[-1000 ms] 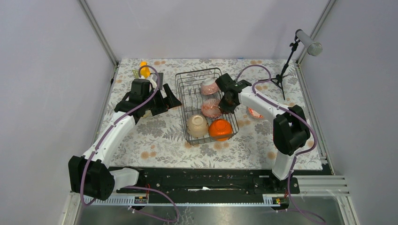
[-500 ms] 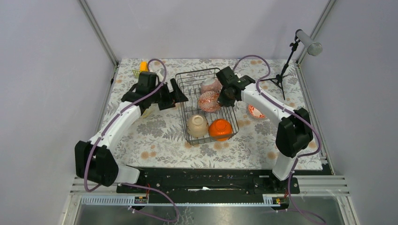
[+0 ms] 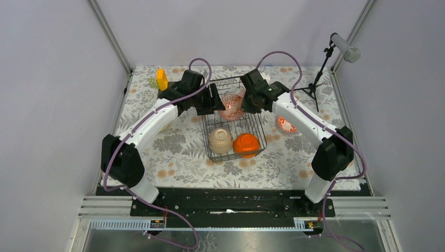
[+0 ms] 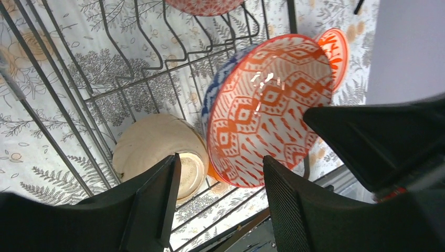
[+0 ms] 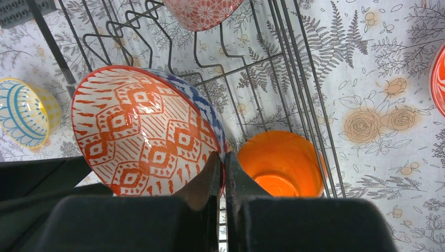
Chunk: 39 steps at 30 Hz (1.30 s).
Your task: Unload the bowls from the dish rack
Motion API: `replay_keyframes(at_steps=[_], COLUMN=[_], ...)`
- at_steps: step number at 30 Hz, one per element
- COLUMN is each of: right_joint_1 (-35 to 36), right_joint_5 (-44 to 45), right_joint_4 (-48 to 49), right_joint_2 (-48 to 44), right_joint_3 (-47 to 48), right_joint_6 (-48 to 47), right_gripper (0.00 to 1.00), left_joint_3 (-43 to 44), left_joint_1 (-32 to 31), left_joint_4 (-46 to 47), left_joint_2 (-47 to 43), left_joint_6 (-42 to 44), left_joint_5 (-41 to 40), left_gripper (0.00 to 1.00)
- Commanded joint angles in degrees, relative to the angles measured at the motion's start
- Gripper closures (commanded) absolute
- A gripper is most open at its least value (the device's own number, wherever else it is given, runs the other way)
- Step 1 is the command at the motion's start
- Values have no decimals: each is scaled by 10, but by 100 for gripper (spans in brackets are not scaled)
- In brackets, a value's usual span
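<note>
While pinched (right gripper [image 5: 222,157]), patterned bowl [image 5: 141,131]; tilted

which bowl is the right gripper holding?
The red-lattice bowl with the blue outside, rim pinched in the right gripper. The beige bowl and plain orange bowl sit loose in the dish rack.

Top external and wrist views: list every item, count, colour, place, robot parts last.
dish rack: one, black, table centre
patterned bowl: one, orange-and-blue, held over rack
beige bowl: one, beige, in rack
orange bowl: one, orange, in rack
pink bowl: one, pink, rack's far end
banded bowl: one, red-white, table right of rack
striped bowl: one, yellow-blue, table outside rack
microphone: one, grey, on black stand far right
left end effector: one, black, open
right end effector: one, black, gripping patterned bowl's rim
</note>
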Motion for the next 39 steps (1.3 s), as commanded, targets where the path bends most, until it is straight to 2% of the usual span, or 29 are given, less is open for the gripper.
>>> replay_keyframes(at_steps=[1,6,8,14,16,17,24,30,32,36,39], right_joint_1=[6,7,7,6,6,6,6,6,7,6,6], right_joint_5=[16,2,-9,-18,-16,-15,-15,-14,-9,-14,-17], right_joint_4=[23,34,47,55,55,55,55,85,105,110,110], right_joint_2=[-50,-64,-74,-85,-90,-91,-105,-126,-139,-145,-149], right_joint_3=[13,-3,-16,-35,-40,-40,-24,-35,-51,-59,-65], right_joint_6=[-13,-15,-14,-23,-24,-25,-88,-133,-142,-146,-144], right_gripper=[100,100,100,93,85,81,53,42,37,35,24], left_joint_3=[37,31,30,23,23,22,43,13,-42,-87,-115], left_joint_1=[-17,-22,-22,-22,-22,-22,-20,20,56,95,126], left_joint_4=[-16,-18,-18,-8,-8,-8,-44,-79,-78,-82,-91], left_joint_2=[11,16,18,20,18,17,0,-55,-118,-203,-243], left_joint_6=[-12,-21,-24,-27,-27,-27,-17,-34,-54,-73,-83], left_joint_5=[-55,-64,-60,-55,-60,-62,-100,-133,-157,-204,-229], left_gripper=[37,39,44,83,98,100,100,100,100,100,100])
